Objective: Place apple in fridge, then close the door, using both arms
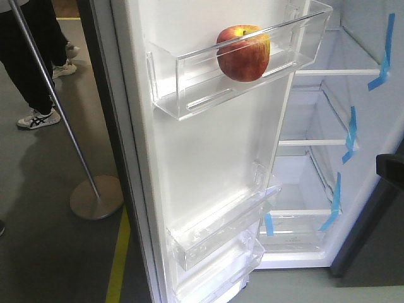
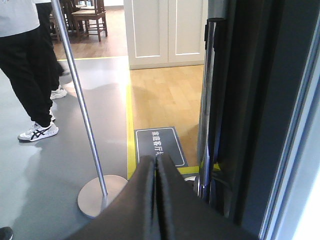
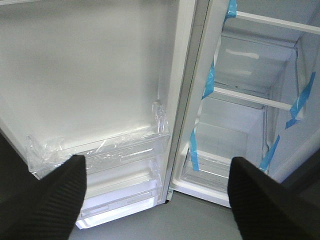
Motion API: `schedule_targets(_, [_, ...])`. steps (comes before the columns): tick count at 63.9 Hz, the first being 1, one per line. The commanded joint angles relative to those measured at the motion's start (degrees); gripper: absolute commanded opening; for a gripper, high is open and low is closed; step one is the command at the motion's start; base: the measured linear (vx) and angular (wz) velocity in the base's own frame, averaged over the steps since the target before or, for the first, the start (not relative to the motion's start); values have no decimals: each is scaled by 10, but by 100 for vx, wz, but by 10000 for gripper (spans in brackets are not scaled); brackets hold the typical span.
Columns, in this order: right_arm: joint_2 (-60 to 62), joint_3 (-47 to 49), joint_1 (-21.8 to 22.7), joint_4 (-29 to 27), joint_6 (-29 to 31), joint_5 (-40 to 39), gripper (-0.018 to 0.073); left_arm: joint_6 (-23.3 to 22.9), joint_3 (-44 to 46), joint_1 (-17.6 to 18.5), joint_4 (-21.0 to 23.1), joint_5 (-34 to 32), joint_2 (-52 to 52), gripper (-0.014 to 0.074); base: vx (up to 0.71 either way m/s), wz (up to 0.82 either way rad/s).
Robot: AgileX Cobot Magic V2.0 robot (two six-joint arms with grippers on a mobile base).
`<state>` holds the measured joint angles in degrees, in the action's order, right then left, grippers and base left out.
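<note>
The left gripper (image 2: 155, 161) reaches out low over the floor, its black fingers pressed together. Beyond it a dark floor sign (image 2: 159, 145) lies by a yellow line. A chrome post (image 2: 80, 107) slants at left, near a person's legs (image 2: 30, 75). The grey door (image 2: 270, 125) fills the right.

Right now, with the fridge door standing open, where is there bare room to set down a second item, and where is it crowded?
Free: the top door bin left of the apple, up to its end wall; both lower door bins; the glass shelves inside, bordered by blue tape strips. Tightest: right around the apple.
</note>
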<state>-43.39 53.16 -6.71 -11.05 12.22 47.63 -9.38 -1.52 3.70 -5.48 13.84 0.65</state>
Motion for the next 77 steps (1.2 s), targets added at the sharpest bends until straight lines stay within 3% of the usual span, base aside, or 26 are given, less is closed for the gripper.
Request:
schedule_targets(1, [3, 16, 5, 1, 1, -33, 553, -4, -12, 0, 5, -39, 8, -5, 0, 0])
schedule_targets(17, [3, 16, 5, 1, 1, -33, 553, -4, -12, 0, 5, -47, 8, -5, 0, 0])
schedule_targets(26, [3, 16, 5, 1, 1, -31, 553, -22, -10, 0, 12, -126, 8, -5, 0, 0])
schedule_targets(32, [3, 16, 5, 1, 1, -31, 553, -21, -7, 0, 11, -142, 8, -5, 0, 0])
schedule_targets(67, [3, 16, 5, 1, 1, -31, 553, -21, -7, 0, 12, -132, 8, -5, 0, 0])
schedule_targets(77, [3, 16, 5, 1, 1, -31, 553, -21, -5, 0, 33, -133, 8, -5, 0, 0])
